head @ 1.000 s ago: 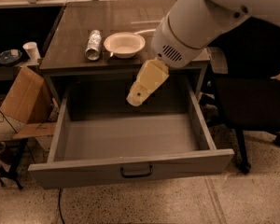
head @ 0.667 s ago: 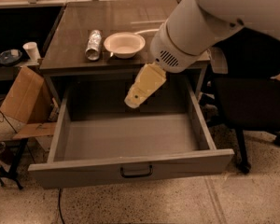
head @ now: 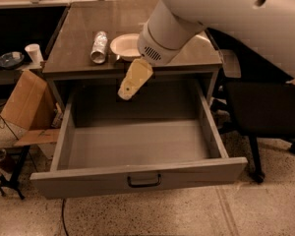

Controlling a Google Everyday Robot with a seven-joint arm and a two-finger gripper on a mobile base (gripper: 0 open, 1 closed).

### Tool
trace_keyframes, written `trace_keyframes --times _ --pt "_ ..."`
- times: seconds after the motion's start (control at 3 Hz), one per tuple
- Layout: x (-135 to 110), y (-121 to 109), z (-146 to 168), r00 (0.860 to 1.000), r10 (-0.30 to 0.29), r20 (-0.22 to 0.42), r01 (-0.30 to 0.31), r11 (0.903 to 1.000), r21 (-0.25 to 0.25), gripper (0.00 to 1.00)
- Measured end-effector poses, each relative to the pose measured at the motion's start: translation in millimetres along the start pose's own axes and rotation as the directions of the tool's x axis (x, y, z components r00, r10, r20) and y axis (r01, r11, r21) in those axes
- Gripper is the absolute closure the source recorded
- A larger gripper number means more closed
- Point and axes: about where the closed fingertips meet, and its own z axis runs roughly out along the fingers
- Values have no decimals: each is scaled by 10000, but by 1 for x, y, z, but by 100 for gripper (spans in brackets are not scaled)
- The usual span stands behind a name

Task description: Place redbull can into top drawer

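Note:
The redbull can, slim and silver-grey, lies on its side on the brown tabletop, just left of a white bowl. The top drawer is pulled wide open below the table, and its grey inside holds nothing. A small dark handle sits at the centre of its front panel. My gripper, cream-coloured, hangs from the big white arm over the drawer's back edge. It is below the bowl, right of the can and apart from it, and it holds nothing that I can see.
A cardboard box leans at the table's left. A white paper cup and a dark dish sit on a low shelf at far left. A black office chair stands right of the drawer. A small stand is at lower left.
My arm and gripper have moved left and a little back, from over the drawer's middle towards the table's front edge near the can. The can, bowl and drawer have not moved.

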Motion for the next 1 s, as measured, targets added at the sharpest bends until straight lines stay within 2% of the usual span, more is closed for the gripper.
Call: trace_keyframes --times 0.67,1.0 --pt "-50 -50 48 9942 -883 607 870 9959 231 0" --pt "-94 -54 77 9768 -1755 1226 1767 9843 12 0"
